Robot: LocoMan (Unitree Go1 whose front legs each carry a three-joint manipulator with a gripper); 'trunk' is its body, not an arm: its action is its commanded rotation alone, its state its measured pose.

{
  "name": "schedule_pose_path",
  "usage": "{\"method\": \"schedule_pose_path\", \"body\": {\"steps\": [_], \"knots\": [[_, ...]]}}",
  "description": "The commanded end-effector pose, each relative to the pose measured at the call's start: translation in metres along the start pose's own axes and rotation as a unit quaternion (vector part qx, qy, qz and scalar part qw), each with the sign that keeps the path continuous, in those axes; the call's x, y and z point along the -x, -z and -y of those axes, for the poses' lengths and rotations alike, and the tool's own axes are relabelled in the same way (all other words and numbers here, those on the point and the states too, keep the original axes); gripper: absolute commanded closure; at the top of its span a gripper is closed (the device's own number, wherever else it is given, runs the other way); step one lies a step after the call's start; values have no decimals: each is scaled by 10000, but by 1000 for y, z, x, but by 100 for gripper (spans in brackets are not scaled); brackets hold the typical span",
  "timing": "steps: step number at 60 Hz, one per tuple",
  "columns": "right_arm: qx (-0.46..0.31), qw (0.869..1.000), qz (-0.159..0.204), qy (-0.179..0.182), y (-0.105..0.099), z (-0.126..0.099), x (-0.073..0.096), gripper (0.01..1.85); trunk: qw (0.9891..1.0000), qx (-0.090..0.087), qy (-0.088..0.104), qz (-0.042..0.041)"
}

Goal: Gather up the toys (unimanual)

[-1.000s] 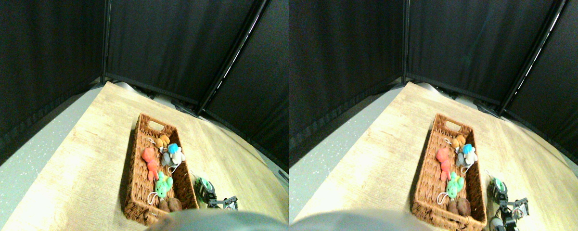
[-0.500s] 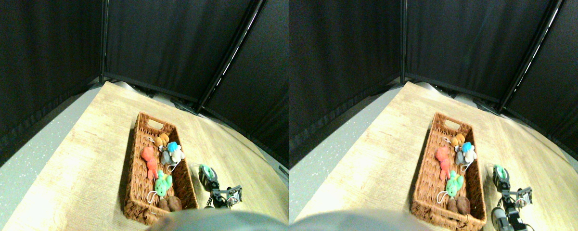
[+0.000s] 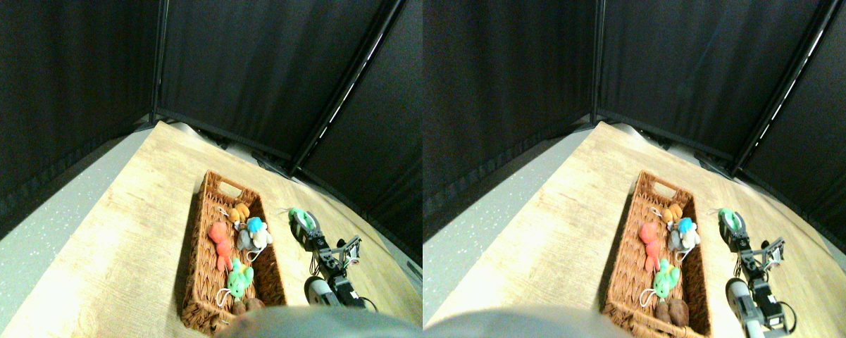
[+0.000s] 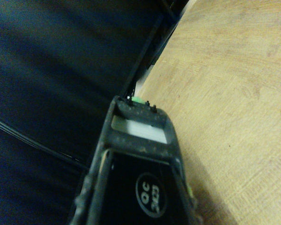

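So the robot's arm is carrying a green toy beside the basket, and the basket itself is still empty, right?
Not quite. The basket is not empty: the stereo pair view shows an orange toy, a red one, a blue-white one, a green one and a brown one lying in it. The end effector does carry a green toy beside the basket.

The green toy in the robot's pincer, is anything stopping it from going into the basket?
Only the basket's own wall. The pincer holds the green toy beside the wicker basket, to its right and apart from it. The near side wall stands between them, so the toy probably has to go over it. Nothing else shows in the gap.
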Motion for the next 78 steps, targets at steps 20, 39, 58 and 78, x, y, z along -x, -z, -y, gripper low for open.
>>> {"method": "schedule_pose_path", "body": {"steps": [20,39,58,78], "knots": [[272,9974,-462,-483,40,-50,-4,173,9978,539,-339,189],[169,9938,-999,-457,73,-57,-4,174,9955,752,-520,241],[259,9885,-1336,-666,95,-64,5,173,9944,844,-571,280],[447,9858,-1581,-337,89,-62,5,54,9948,815,-555,260]]}}
